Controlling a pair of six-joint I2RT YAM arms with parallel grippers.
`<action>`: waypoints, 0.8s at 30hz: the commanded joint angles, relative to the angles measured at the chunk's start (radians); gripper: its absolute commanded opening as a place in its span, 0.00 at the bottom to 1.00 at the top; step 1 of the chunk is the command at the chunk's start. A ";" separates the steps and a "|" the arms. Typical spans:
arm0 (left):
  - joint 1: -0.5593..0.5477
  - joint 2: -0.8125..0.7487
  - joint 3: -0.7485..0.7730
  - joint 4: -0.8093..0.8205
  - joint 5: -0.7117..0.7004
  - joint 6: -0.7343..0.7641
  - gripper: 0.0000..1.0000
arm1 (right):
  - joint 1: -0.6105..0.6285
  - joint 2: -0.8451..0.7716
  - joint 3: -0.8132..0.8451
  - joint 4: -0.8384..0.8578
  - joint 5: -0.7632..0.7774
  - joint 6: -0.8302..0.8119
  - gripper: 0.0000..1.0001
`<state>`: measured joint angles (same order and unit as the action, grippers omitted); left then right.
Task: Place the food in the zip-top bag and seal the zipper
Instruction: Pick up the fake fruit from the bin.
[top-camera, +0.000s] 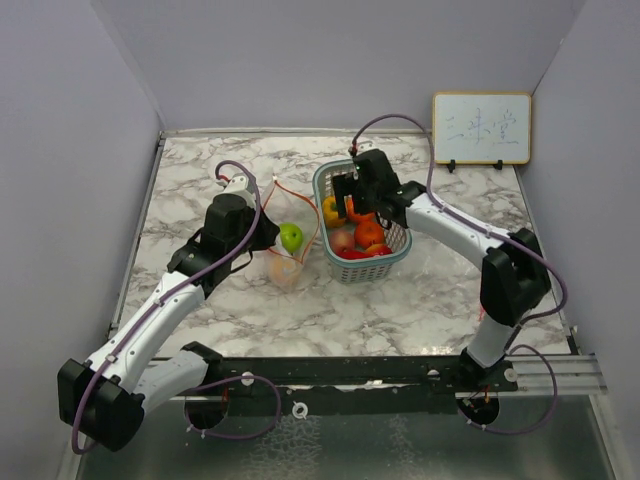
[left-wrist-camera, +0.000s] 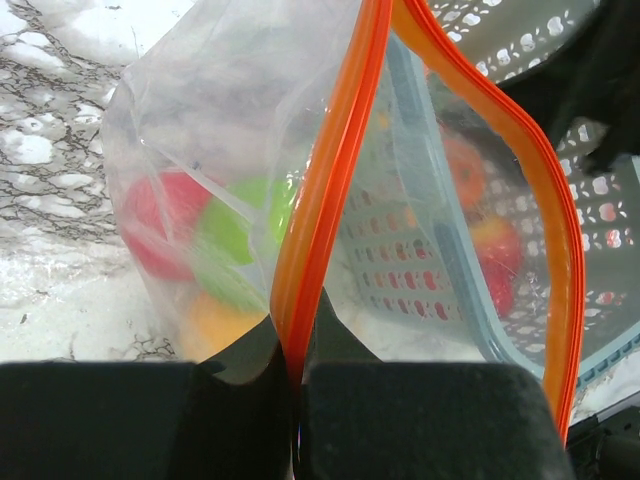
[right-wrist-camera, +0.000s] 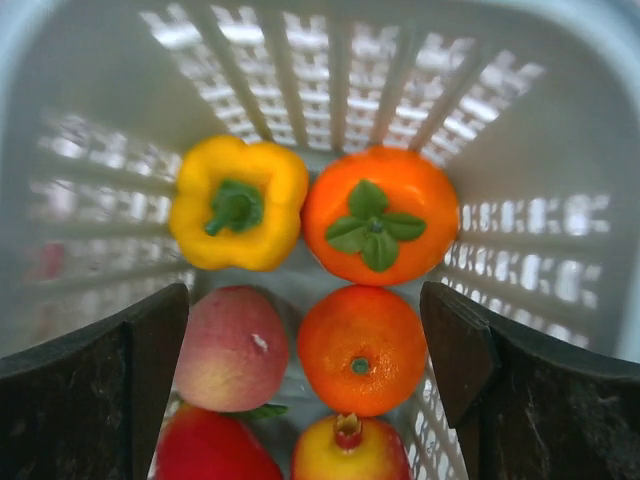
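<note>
Mid-loading, the left gripper (left-wrist-camera: 297, 372) pinches the zipper (left-wrist-camera: 322, 200) while the right gripper (right-wrist-camera: 305, 345) hangs spread over the food (right-wrist-camera: 378, 215) in the basket (right-wrist-camera: 300, 70), needing next to close on one piece.

My clear crinkly plastic bag (left-wrist-camera: 190, 120) stands open, its red-orange zipper strip (left-wrist-camera: 330, 200) gaping, one end pinched in my left gripper (left-wrist-camera: 297, 375). Inside lie a glossy red toy fruit (left-wrist-camera: 160, 220), a green one (left-wrist-camera: 240, 235) and a yellow-orange one (left-wrist-camera: 215, 322). A yellow pepper (right-wrist-camera: 238, 203), orange persimmon (right-wrist-camera: 378, 215), tangerine (right-wrist-camera: 362, 348) and pinkish peach (right-wrist-camera: 232, 347) sit together in the teal mesh basket (right-wrist-camera: 560, 120).
</note>
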<state>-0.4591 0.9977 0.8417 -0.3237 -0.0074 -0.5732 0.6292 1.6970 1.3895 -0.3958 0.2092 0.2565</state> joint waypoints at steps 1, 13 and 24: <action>0.005 -0.014 -0.008 0.003 0.012 -0.003 0.00 | 0.006 0.093 0.039 -0.016 0.025 -0.028 1.00; 0.006 -0.017 -0.020 -0.002 0.009 0.004 0.00 | 0.006 0.271 -0.059 0.241 0.174 -0.181 1.00; 0.006 -0.010 -0.022 -0.005 0.008 0.003 0.00 | 0.006 0.223 -0.145 0.317 0.267 -0.125 0.52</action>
<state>-0.4580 0.9977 0.8268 -0.3248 -0.0078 -0.5728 0.6334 1.9694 1.2804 -0.1375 0.4118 0.1036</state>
